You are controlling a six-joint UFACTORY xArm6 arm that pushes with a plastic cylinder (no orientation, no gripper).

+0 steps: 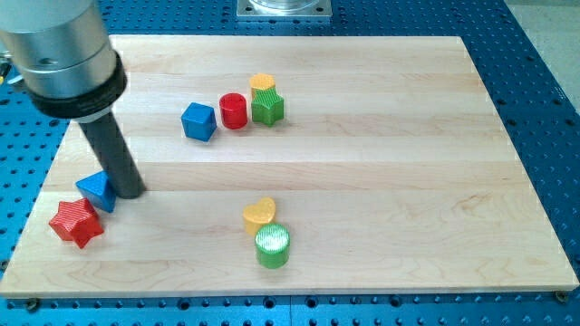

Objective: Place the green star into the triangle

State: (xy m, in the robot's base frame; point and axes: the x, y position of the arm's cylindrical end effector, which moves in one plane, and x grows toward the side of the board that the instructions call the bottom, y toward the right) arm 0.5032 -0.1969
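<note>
The green star (pixel 268 108) sits in the upper middle of the wooden board (pixel 408 154), touching a yellow hexagon block (pixel 263 83) above it and next to a red cylinder (pixel 234 110) on its left. The blue triangle (pixel 96 190) lies at the view's left, with a red star (pixel 75 222) just below and left of it. My tip (pixel 130 192) rests on the board right against the blue triangle's right side, far left and below the green star.
A blue cube (pixel 198 120) stands left of the red cylinder. A yellow heart (pixel 259 215) and a green cylinder (pixel 272 245) sit together at the lower middle. The board's left edge is close to the red star.
</note>
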